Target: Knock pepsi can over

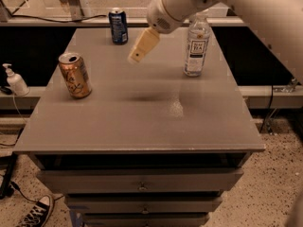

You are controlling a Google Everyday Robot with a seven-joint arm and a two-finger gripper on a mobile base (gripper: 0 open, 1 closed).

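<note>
The pepsi can (118, 26), dark blue with white markings and a silver top, stands upright at the far edge of the grey table (142, 117), left of centre. My gripper (136, 56) hangs in the air above the table's middle, to the right of the can and nearer to me. It is apart from the can. The white arm comes in from the upper right.
An orange-gold can (75, 75) stands upright at the table's left. A clear plastic tea bottle (197, 45) stands at the right. A soap pump bottle (14, 80) sits off the table's left side. A shoe (33, 213) lies on the floor.
</note>
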